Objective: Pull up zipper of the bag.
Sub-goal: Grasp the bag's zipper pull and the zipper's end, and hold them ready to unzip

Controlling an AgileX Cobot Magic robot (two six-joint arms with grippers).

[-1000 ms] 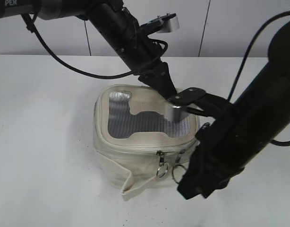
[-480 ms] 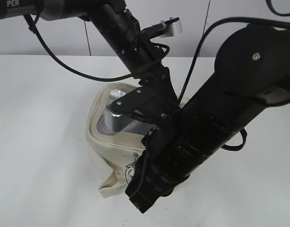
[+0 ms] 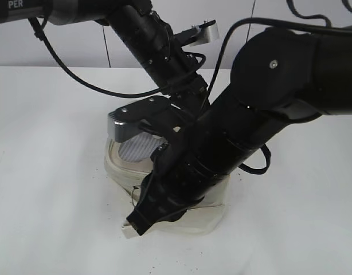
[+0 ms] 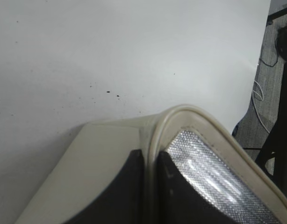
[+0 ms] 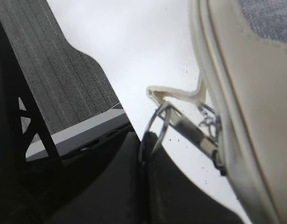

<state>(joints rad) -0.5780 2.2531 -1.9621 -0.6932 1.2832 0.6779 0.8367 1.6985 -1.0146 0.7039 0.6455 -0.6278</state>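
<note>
The cream bag (image 3: 213,215) with a silver mesh top panel (image 3: 133,150) sits on the white table, mostly hidden behind my right arm. My left gripper (image 4: 150,161) is shut on the bag's piped top rim (image 4: 190,114) at its far corner. My right gripper (image 5: 146,154) is shut on the metal zipper ring (image 5: 157,126), which hangs from a pull (image 5: 192,133) on the bag's side (image 5: 246,93). A cream strap end (image 5: 176,94) sticks out beside the ring. In the exterior view the right gripper's jaws are hidden by the arm.
The white table (image 3: 50,172) extends around the bag. Its edge and a dark grey floor (image 5: 64,79) show in the right wrist view. A black stand and cables (image 4: 279,93) lie beyond the table's edge in the left wrist view.
My right arm has swung left across the front of the bag, drawing the zipper ring that way. The bag has shifted and tilted left. The left arm has stayed at the rim.
</note>
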